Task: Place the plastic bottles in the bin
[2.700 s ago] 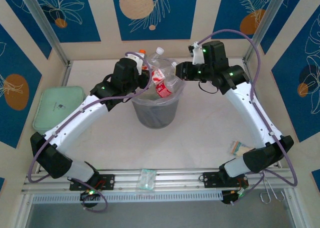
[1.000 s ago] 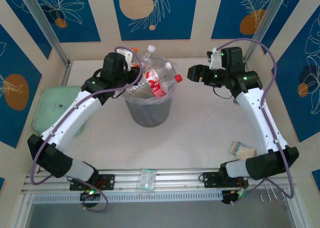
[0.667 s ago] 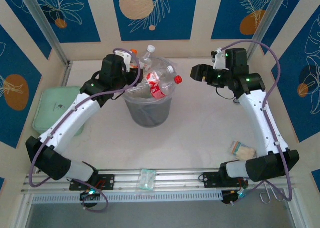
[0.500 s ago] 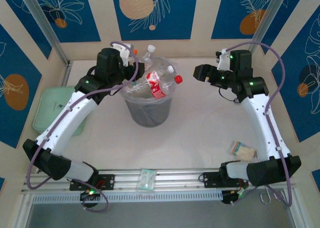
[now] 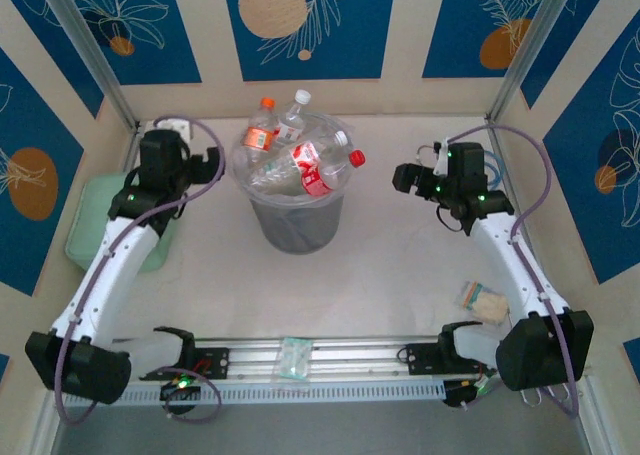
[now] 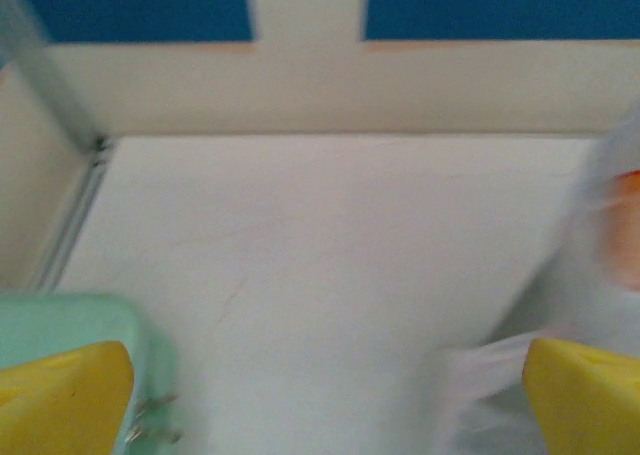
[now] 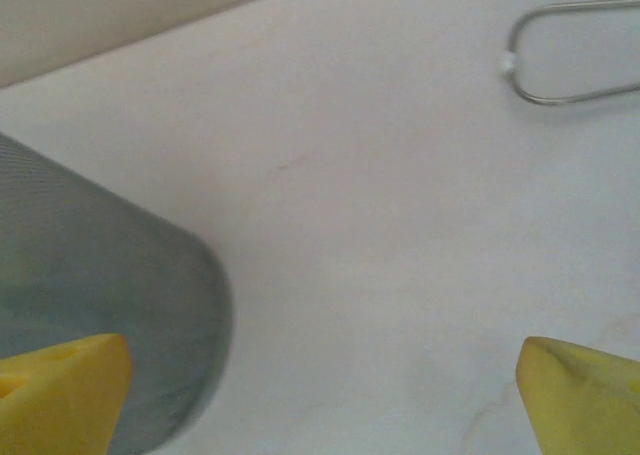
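**Top view.** The bin point(image 5: 297, 230) stands between the two grippers. It is in front of the open mouth of the left gripper point(image 5: 200, 161) and also in front of the right gripper point(image 5: 403, 178), and it is close to the left one but well apart from the right one. The plastic bottles point(image 5: 300, 165) are piled in it above the rim, probably because the bin is already full, so the top ones lean out on the far side. I count four caps: one orange, two white and one red. The bottles lying under them I cannot count. Every bottle I can find is in the bin, so I judge the task almost finished or finished. There is one mint-green box point(image 5: 95, 215) behind and beside the left gripper. Two packets lie far behind the jaws, one point(image 5: 297, 356) on the front rail and one point(image 5: 483, 297) near the base of the right arm.

**Left wrist view.** The two yellow fingertips point(image 6: 60, 395) sit in the opposite corners, so the jaws stand wide apart with only the table point(image 6: 320, 235) between them. The box touches the picture edge just over the left finger. The bin is a blur beyond the right finger.

**Right wrist view.** The right gripper point(image 7: 320, 395) is also spread wide and holds nothing. The grey wall of the bin point(image 7: 100, 265) rises just beyond its left fingertip. One thin wire loop point(image 7: 560, 100) lies far ahead, toward the right finger's side.
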